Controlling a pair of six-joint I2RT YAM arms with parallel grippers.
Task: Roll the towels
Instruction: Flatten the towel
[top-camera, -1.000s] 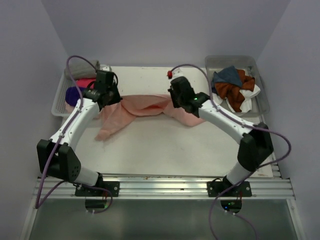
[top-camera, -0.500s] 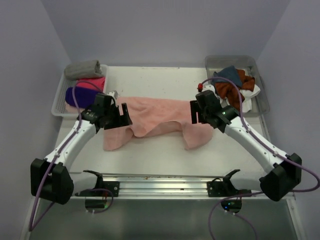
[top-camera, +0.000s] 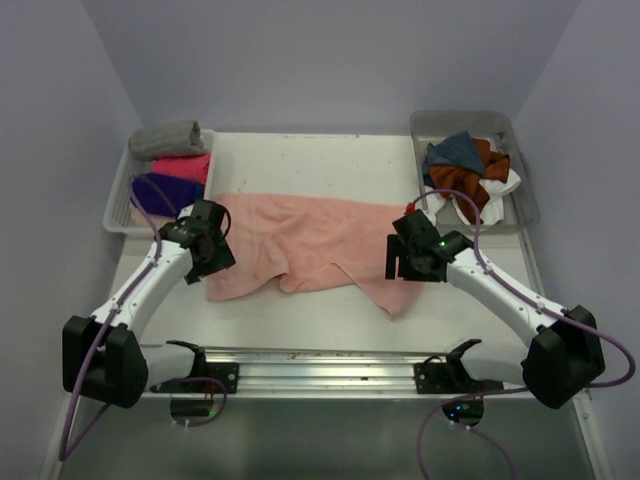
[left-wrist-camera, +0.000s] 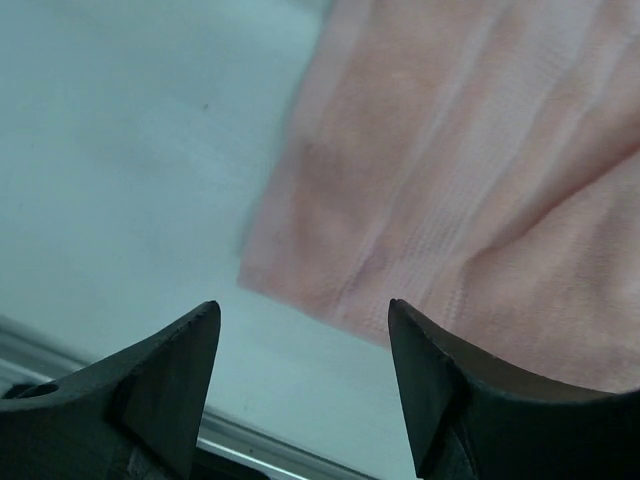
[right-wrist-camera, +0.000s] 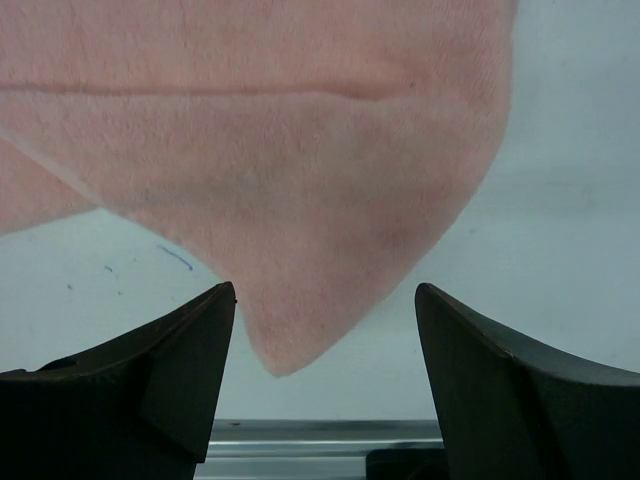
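A salmon pink towel (top-camera: 310, 238) lies spread and rumpled across the middle of the table; its near edge is uneven. My left gripper (top-camera: 213, 262) hovers over the towel's near left corner (left-wrist-camera: 300, 270), jaws open and empty. My right gripper (top-camera: 405, 270) stands open above the towel's pointed near right corner (right-wrist-camera: 285, 350), which lies between the fingers without being held. Rolled grey (top-camera: 168, 138), hot pink (top-camera: 182, 166) and purple (top-camera: 160, 188) towels sit in the left tray (top-camera: 115, 212). Loose teal (top-camera: 455, 150), rust orange (top-camera: 478, 178) and white (top-camera: 505, 186) towels are heaped in the right tray (top-camera: 525, 215).
A metal rail (top-camera: 320, 370) runs along the table's near edge, holding both arm bases. Purple cables loop off each arm. Walls close in at the back and sides.
Both grippers let go of the pink towel and opened. They drew back toward the near edge, and the towel now lies spread flatter across the table.
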